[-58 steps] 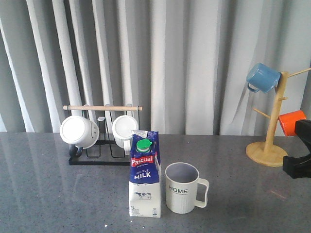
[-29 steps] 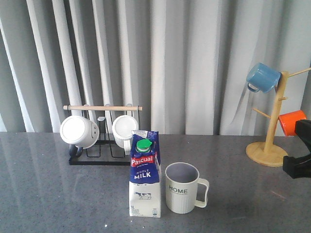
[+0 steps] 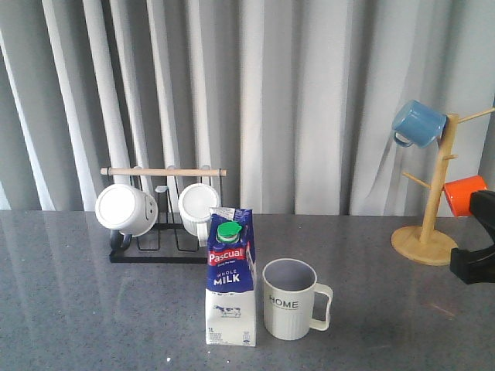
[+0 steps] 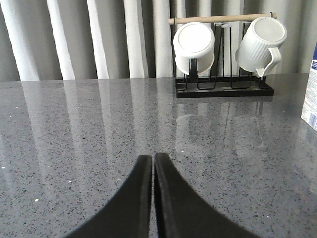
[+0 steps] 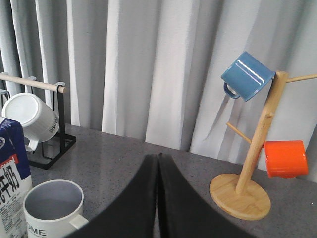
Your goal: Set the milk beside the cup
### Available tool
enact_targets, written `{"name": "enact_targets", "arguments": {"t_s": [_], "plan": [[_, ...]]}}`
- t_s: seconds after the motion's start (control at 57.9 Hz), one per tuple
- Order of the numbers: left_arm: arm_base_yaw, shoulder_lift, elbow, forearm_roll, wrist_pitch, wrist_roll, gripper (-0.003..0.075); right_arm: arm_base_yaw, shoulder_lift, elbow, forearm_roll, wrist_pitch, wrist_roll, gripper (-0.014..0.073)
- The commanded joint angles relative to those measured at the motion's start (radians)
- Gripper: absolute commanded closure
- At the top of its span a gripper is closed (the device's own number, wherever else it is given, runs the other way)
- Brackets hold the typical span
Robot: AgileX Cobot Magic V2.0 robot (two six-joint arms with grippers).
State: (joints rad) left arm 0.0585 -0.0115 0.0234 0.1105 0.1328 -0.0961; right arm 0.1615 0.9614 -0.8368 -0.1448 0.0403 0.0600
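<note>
The milk (image 3: 230, 277), a tall blue-and-white carton with a green cap, stands upright on the grey table close beside the cup (image 3: 291, 309), on its left. The cup is a cream ribbed mug marked "HOME", handle to the right; it also shows in the right wrist view (image 5: 52, 210), with the milk (image 5: 12, 178) at that view's edge. A sliver of the milk (image 4: 311, 89) shows in the left wrist view. My left gripper (image 4: 153, 157) is shut and empty over bare table. My right gripper (image 5: 158, 156) is shut and empty, apart from both; the front view shows only a black part of the right arm (image 3: 476, 251).
A black wire rack (image 3: 158, 232) with a wooden bar holds two white mugs (image 3: 126, 209) behind the milk. At the right a wooden mug tree (image 3: 429, 224) carries a blue mug (image 3: 418, 124) and an orange mug (image 3: 466, 193). Grey curtains hang behind the table.
</note>
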Motion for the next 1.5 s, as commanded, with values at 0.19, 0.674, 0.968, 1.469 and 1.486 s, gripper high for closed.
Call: {"name": "enact_targets", "arguments": {"t_s": [0.19,0.674,0.968,1.469,1.486], "plan": [[0.001,-0.012,-0.021,-0.002,-0.065,-0.001,0.0726,-0.007,-0.045,-0.026,0.011,-0.051,-0.006,0.0602],[0.001,-0.012,-0.021,-0.002,-0.065,-0.001,0.0726,-0.157,-0.573,0.495,0.152,-0.099,-0.130,0.0602],[0.001,-0.012,-0.021,-0.002,-0.065,-0.001,0.0726,-0.166,-0.873,0.736,0.099,-0.099,-0.130,0.0602],[0.001,-0.012,-0.021,-0.002,-0.065,-0.001,0.0726,-0.165,-0.988,0.875,0.104,-0.114,-0.130,0.0602],[0.001,-0.012,-0.021,-0.002,-0.065,-0.001,0.0726,-0.165,-0.988,0.875,0.108,-0.114,-0.130,0.0602]]}}
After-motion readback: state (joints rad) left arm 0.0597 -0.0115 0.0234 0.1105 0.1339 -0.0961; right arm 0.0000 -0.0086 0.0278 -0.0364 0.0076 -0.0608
